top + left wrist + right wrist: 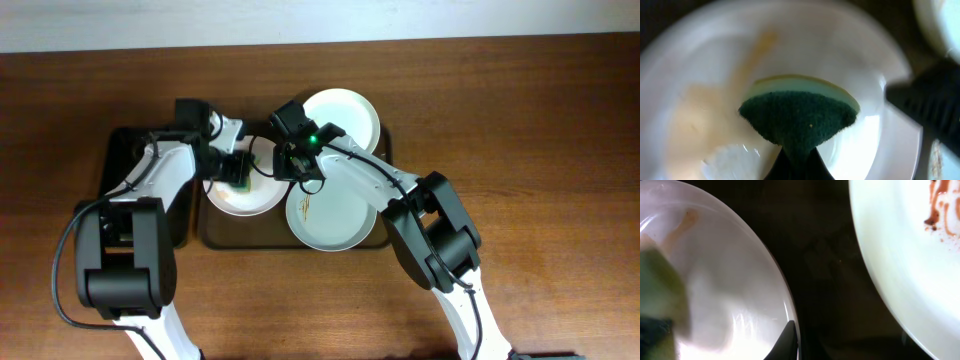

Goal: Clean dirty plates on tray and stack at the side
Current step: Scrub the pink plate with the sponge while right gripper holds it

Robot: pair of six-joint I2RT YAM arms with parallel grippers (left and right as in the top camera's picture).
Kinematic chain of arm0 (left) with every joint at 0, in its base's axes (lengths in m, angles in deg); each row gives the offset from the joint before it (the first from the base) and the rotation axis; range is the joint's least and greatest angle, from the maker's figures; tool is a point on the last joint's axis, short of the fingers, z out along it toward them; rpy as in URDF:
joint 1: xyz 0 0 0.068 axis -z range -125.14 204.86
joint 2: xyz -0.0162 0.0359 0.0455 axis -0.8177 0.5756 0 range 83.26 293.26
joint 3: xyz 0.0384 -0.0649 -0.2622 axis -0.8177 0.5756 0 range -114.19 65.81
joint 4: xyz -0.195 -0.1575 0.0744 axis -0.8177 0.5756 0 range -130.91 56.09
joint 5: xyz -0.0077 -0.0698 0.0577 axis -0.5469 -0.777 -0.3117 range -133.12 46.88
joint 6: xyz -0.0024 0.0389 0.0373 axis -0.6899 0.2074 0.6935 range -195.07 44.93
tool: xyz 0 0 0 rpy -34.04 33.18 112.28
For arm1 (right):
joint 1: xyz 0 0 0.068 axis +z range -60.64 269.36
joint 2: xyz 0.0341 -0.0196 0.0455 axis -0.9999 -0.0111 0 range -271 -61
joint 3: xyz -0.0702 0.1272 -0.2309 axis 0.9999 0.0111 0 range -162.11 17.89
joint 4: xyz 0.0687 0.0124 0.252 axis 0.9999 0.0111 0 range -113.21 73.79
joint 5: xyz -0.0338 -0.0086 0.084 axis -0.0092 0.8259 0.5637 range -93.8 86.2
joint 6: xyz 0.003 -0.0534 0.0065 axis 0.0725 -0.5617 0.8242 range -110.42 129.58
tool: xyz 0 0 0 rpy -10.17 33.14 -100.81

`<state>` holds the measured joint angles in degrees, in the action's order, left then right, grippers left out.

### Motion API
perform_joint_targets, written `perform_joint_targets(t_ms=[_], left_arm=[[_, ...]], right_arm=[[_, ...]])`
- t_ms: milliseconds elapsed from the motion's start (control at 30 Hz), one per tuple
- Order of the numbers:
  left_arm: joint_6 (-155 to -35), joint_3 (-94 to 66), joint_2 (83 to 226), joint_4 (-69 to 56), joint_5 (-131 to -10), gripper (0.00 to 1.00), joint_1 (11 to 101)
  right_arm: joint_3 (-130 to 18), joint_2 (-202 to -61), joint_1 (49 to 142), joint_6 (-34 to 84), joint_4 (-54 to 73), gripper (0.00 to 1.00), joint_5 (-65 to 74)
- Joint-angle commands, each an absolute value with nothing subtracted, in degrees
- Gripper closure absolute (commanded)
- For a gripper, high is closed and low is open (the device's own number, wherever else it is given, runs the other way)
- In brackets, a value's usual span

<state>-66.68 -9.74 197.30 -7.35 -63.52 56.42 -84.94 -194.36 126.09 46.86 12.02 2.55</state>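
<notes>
Three white plates lie on the dark-brown tray (222,236). My left gripper (236,166) is shut on a green and yellow sponge (800,112) and presses it onto the left plate (250,200), which has a pale orange-brown smear (695,115). My right gripper (297,165) is at that plate's right rim; in the right wrist view its finger (797,342) lies over the rim (740,270) and seems shut on it. The front plate (335,215) has red-brown streaks (940,205). The back plate (345,118) looks clean.
A smaller black tray (125,160) lies left of the brown tray, under my left arm. Bare wooden table (540,150) lies to the right and in front. The two arms are close together over the tray's left half.
</notes>
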Motion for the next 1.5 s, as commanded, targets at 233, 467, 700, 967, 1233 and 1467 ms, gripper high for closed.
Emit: perform_joint_targets(t_ms=[233, 467, 700, 967, 1233, 1467], left_arm=[[-69.8, -13.1, 201.9, -10.7, -53.7, 0.99, 56.6], [-69.9, -13.1, 202.3, -1.0, -62.1, 0.99, 56.6], [-69.9, -17.2, 202.3, -1.7, -59.7, 0.99, 56.2], [-73.6, -17.5, 202.9, -1.5, -49.5, 0.99, 56.7], [-73.6, -17.5, 204.6, 2.1, -59.9, 0.99, 57.7], [-73.6, -17.5, 204.6, -3.1, -48.9, 0.99, 57.7]], right_arm=[[-85.1, -195.8, 126.5, 46.9, 11.9, 0.95, 3.5], [-85.1, -195.8, 126.5, 46.9, 11.9, 0.96, 3.8], [-85.1, -195.8, 126.5, 46.9, 11.9, 0.96, 4.6], [-85.1, -195.8, 126.5, 46.9, 11.9, 0.95, 4.6], [-85.1, -195.8, 126.5, 46.9, 11.9, 0.95, 5.5], [-85.1, -195.8, 126.5, 46.5, 11.9, 0.95, 5.7]])
